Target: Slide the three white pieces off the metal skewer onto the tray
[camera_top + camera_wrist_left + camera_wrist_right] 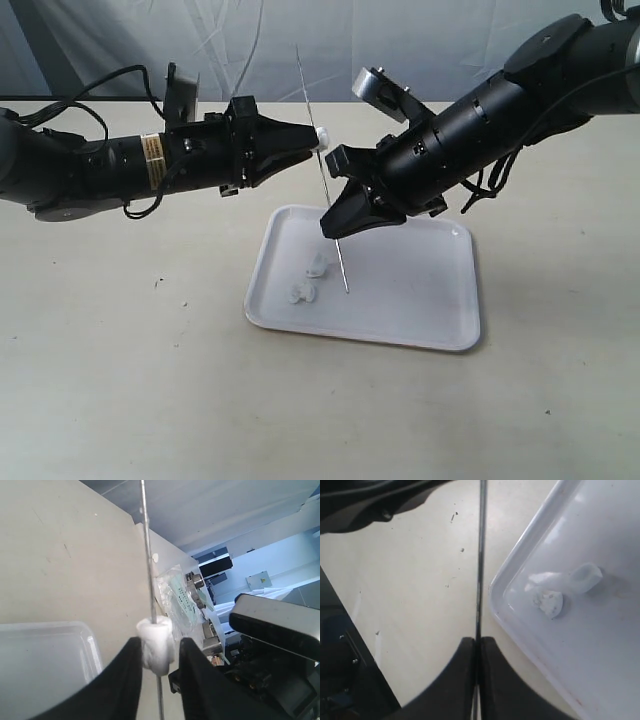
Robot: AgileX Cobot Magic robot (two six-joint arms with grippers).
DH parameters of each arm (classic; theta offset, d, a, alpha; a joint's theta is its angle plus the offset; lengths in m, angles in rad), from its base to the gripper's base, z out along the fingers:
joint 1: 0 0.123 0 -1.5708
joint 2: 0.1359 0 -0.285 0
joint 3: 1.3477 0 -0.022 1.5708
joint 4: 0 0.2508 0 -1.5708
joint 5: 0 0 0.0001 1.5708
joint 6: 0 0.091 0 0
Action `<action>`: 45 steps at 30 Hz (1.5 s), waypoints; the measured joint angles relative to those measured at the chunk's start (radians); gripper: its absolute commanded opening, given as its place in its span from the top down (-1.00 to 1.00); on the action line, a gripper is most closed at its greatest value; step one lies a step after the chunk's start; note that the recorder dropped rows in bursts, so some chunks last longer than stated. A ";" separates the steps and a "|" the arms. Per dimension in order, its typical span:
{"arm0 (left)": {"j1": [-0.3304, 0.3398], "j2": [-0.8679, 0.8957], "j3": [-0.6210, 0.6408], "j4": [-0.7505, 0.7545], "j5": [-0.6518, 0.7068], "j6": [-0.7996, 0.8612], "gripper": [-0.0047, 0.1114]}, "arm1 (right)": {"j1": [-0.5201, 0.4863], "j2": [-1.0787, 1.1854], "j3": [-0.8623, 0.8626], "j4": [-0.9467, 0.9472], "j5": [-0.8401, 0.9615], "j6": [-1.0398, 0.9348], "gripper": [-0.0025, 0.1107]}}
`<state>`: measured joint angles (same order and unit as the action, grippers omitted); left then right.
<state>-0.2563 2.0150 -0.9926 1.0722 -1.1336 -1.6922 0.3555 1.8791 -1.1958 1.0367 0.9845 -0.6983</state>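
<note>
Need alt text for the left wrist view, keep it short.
A white piece threaded on a thin metal skewer sits between two black jaws; whether they are pinching it is unclear. Behind it are one corner of a white tray and a beige table.

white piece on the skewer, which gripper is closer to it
Left gripper. Its fingers sit either side of the white piece; the right gripper is shut on the metal skewer further down, nearer the tray.

Beige desk (120, 380) under me, dark specks (157, 283) scattered on it. Creased pale backdrop (450, 40) behind. Clear packet (177, 600), green print, near the desk's edge.
</note>
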 measured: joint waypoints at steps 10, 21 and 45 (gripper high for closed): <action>0.004 0.000 0.000 0.004 -0.004 0.007 0.79 | 0.000 0.000 0.000 0.006 0.022 -0.006 0.97; 0.006 0.000 0.000 -0.027 -0.013 0.048 0.92 | -0.002 0.000 -0.004 0.025 0.039 -0.006 0.97; -0.002 0.000 0.002 -0.133 0.004 0.093 0.92 | 0.024 0.000 -0.011 0.028 0.010 0.052 0.97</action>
<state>-0.2580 2.0150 -0.9907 0.9392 -1.1294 -1.5990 0.3799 1.8791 -1.2069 1.0649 0.9948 -0.6466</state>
